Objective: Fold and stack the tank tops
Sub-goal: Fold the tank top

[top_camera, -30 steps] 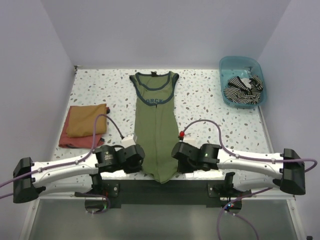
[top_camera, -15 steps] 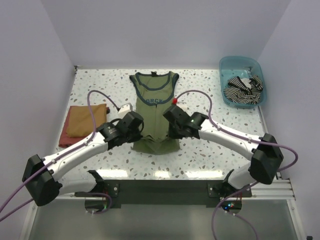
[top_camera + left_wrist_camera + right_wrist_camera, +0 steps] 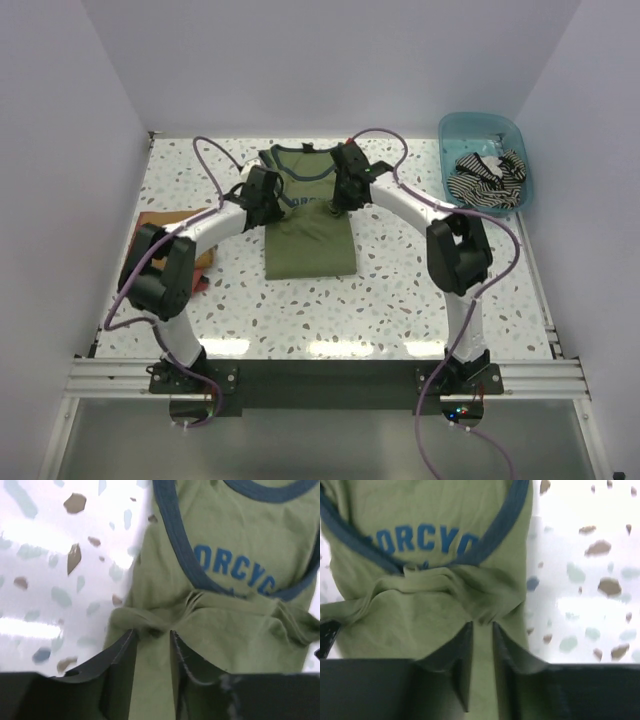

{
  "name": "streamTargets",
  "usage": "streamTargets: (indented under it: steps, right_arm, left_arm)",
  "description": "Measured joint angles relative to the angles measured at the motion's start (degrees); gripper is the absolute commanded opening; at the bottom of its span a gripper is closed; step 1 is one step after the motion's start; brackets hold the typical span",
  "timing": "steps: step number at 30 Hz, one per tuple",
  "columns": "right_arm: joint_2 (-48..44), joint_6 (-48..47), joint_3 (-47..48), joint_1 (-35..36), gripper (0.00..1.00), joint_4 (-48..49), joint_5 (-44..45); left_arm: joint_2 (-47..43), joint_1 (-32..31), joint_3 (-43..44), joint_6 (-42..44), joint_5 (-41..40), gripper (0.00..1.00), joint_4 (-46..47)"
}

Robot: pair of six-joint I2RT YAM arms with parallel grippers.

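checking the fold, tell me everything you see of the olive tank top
The olive-green tank top is soft cloth with navy trim at neck and armholes and a chest print. It lies flat on the table, lower half folded up to the print. The left tool and right tool meet the bunched hem; grip unclear.

You've got a teal bin (image 3: 478,118) at 2 o'clock, orange and red cloths (image 3: 158,220) at 9, on a speckled table (image 3: 400,290)

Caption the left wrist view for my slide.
Left pincer, jaws slightly apart, at the folded-over hem of the olive tank top.
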Motion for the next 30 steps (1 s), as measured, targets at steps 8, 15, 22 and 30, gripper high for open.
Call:
streamTargets:
  steps: [8,15,22,30]
  right_arm:
    - [5.31,-1.2,3.32,-4.33,0.51,0.57,-1.27]
    - [-3.08,-1.05,-5.86,-2.78,0.39,2.23,-1.2]
    - [-0.33,-1.03,-0.28,3.56,0.35,2.8,-0.68]
    - [10.93,-1.49,7.08,7.52,0.44,3.32,2.58]
  left_arm:
    - [7.3,6.91,0.66,2.47,10.23,0.62,11.32]
    - [-0.94,5.95,-0.96,1.2,11.43,0.42,12.04]
    - [-3.06,0.81,-3.02,-3.17,9.55,0.27,11.78]
    - [-5.64,0.94,-7.17,-6.8,4.11,0.28,7.93]
